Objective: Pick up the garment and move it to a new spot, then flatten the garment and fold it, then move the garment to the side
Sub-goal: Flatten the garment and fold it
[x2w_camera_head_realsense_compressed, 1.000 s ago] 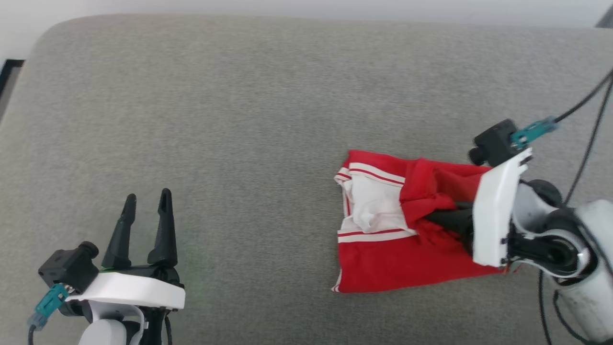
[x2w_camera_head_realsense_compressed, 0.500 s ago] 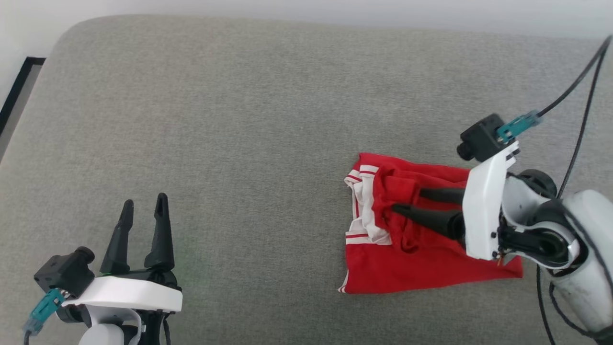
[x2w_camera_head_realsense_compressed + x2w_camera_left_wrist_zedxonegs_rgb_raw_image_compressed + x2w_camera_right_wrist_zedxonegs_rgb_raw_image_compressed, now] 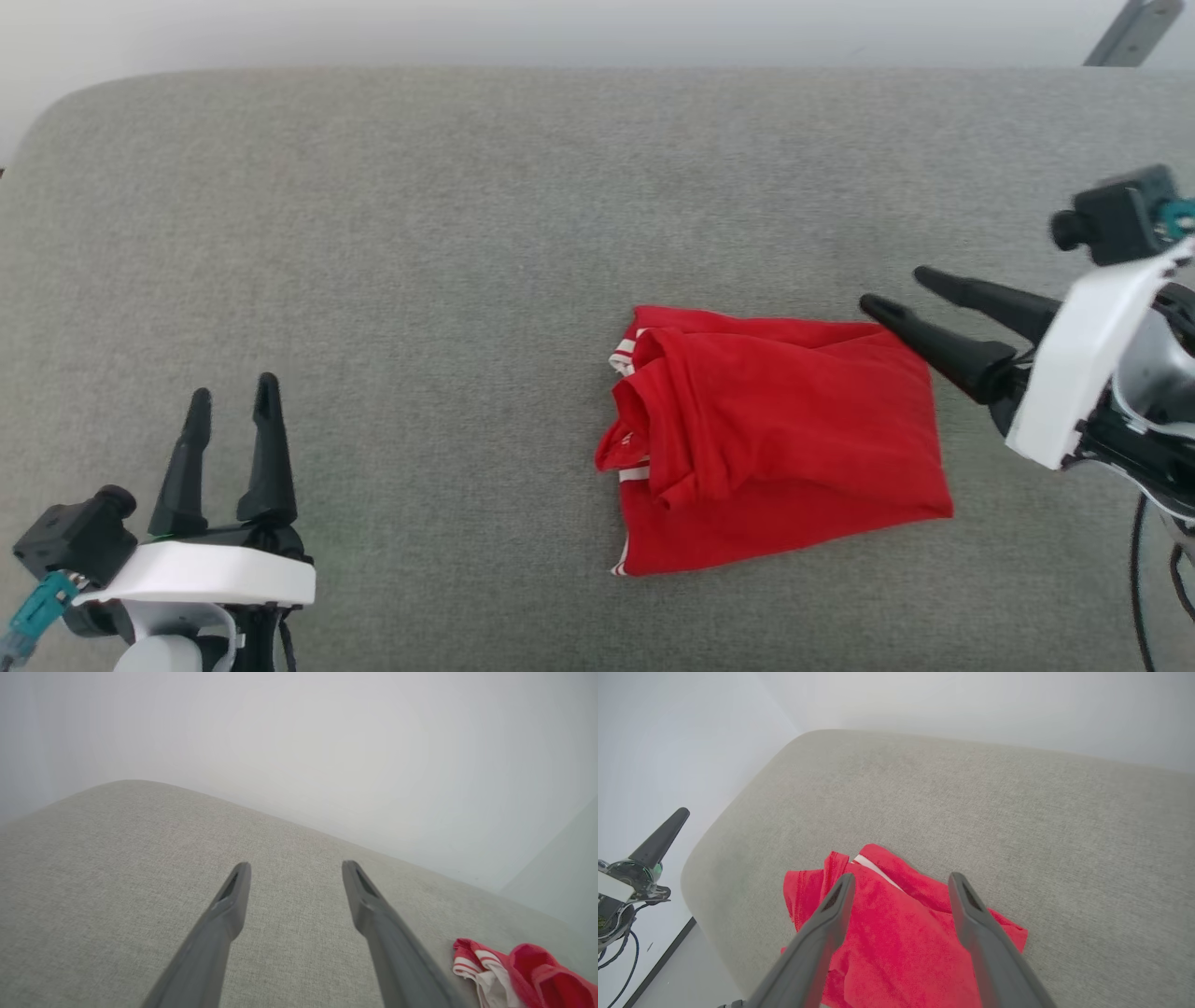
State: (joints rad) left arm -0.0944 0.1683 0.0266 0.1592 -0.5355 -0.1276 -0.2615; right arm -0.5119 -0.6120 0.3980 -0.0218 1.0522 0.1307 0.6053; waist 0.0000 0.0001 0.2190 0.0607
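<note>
The garment is a red bundle folded over on the grey padded surface, right of centre, with a little striped white trim showing at its left edge. My right gripper is open and clear of the cloth, its fingertips just off the garment's upper right corner. From the right wrist view, the right gripper hovers above the garment with nothing between its fingers. My left gripper is open and empty at the lower left, far from the garment. In the left wrist view, the left gripper points over bare fabric, with the garment at the lower right.
The padded surface ends in a rounded corner at the far left, with a pale wall behind it. A grey metal bar shows at the top right. Cables hang from the right arm. The right wrist view also catches the left gripper beyond the edge.
My right gripper opened, let go of the garment and drew back to the right. The red layer now lies folded over the white sleeve part. The head camera shifted; the left arm stayed put.
</note>
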